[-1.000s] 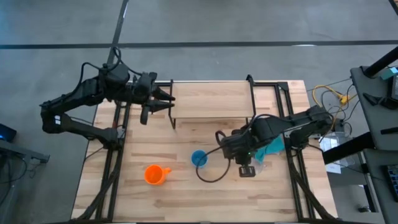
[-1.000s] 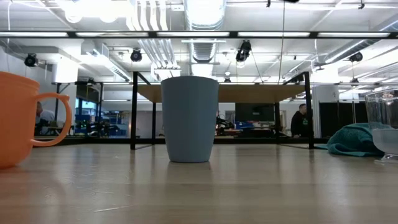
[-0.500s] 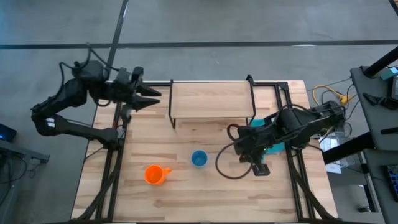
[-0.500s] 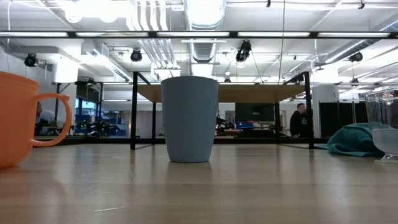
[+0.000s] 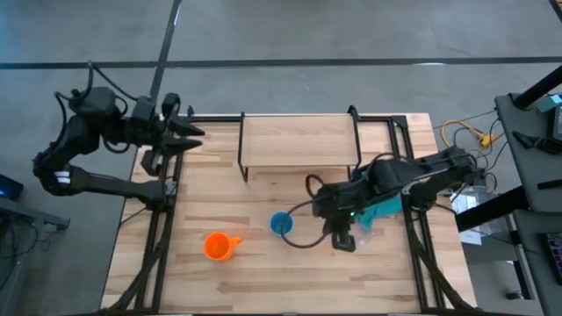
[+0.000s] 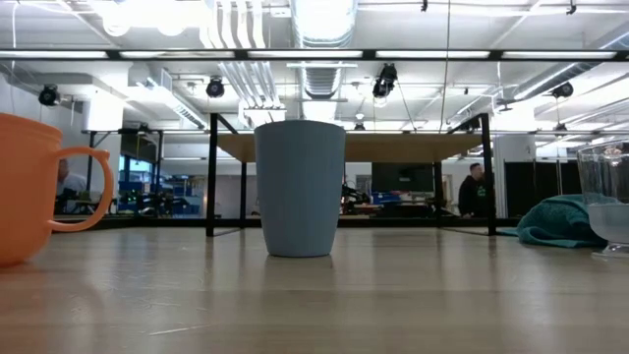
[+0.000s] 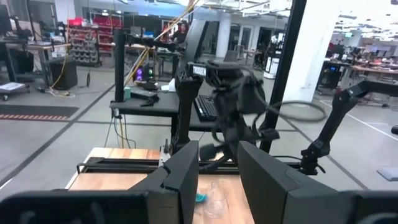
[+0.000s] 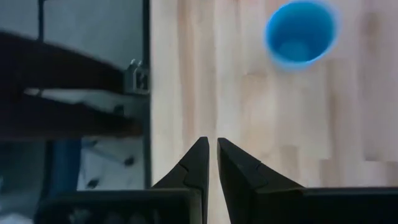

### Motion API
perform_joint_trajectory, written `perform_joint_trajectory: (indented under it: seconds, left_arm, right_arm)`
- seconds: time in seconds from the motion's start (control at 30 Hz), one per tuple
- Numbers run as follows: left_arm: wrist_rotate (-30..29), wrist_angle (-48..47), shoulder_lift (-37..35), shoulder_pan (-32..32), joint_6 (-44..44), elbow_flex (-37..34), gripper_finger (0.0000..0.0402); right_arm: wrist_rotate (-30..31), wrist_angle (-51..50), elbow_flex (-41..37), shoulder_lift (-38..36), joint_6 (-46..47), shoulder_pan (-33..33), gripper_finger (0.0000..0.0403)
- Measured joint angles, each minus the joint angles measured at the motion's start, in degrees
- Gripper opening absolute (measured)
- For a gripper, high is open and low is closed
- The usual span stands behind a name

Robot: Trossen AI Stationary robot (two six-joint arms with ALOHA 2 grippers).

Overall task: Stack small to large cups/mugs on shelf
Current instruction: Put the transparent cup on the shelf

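Observation:
The orange mug (image 5: 219, 246) stands on its base on the table near the front, left of the blue cup (image 5: 281, 224). The clear cup (image 6: 609, 202) stands by the teal cloth (image 5: 386, 207) at the right. The shelf (image 5: 299, 140) stands on black legs at the table's far side, with nothing on it. My right gripper (image 5: 323, 209) hovers shut just right of the blue cup (image 8: 300, 32), slanting down, with nothing between its fingers (image 8: 200, 163). My left gripper (image 5: 195, 138) hangs open over the table's far left corner, pointing level toward the right.
The black frame rails (image 5: 162, 237) run along the table's left and right sides. A black cable (image 5: 299, 241) loops from the right arm over the table beside the blue cup. Bare wood lies between the cups and the shelf.
My left gripper has drawn back from the shelf's left end toward the table's left edge, staying open. My right gripper swung toward the right edge, then came back toward the blue cup, staying shut. The cups have stayed where they were.

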Motion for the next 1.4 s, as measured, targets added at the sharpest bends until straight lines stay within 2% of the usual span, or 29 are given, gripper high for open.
perform_joint_trajectory:
  seconds: [0.1,0.63,1.4]
  left_arm:
    - [0.05,-0.04,-0.69,0.0,0.0,-0.01,0.0099]
    - [0.26,-1.04,-5.56,-0.02,-0.21,-0.04,0.0099]
    - [0.11,0.05,-7.2,-0.04,-0.63,-0.13,0.0099]
  right_arm:
    - [-3.6,-0.01,0.0,1.74,-0.01,0.02,0.0029]
    - [-3.4,-0.08,0.0,0.58,1.47,0.04,0.0029]
    - [-3.17,0.22,-0.02,0.58,1.29,0.02,0.0029]
